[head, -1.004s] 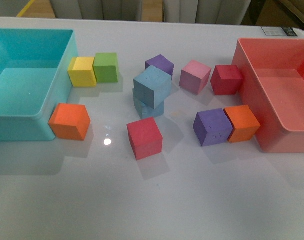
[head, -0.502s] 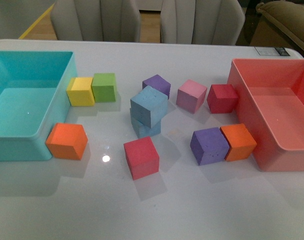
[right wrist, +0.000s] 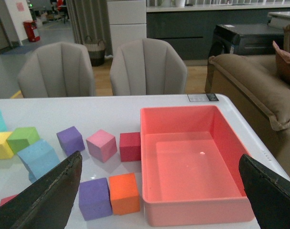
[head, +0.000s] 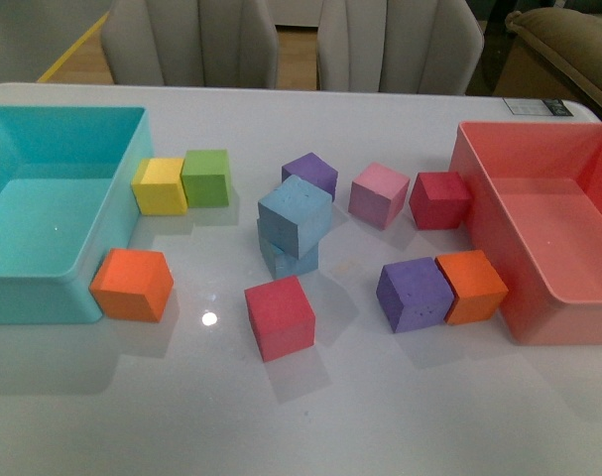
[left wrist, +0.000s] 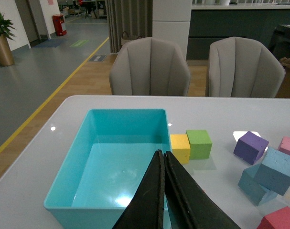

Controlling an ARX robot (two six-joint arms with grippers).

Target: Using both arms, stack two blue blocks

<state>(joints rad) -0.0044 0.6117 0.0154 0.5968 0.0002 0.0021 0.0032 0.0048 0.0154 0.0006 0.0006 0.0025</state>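
Already I see the two blue blocks stacked mid-desk: upper blue block [head: 296, 215] sits skewed on the lower blue block [head: 288, 253], so a nudge could topple it. My left gripper [left wrist: 163, 191] is pinched closed and empty; my right gripper [right wrist: 159, 191] gapes wide. Two purple, two orange, two red cubes.

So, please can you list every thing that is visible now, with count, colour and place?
blue blocks: 2, sky blue, stacked at table centre, upper one twisted.
purple cubes: 2, one behind the stack, one front right.
orange cubes: 2, one by turquoise bin, one beside front purple.
red cubes: 2, front centre and by pink bin.
pink cube: 1.
yellow cube, green cube: side by side.
turquoise bin: left.
pink bin: right.
chairs: 2, grey.
left gripper: shut.
right gripper: open.
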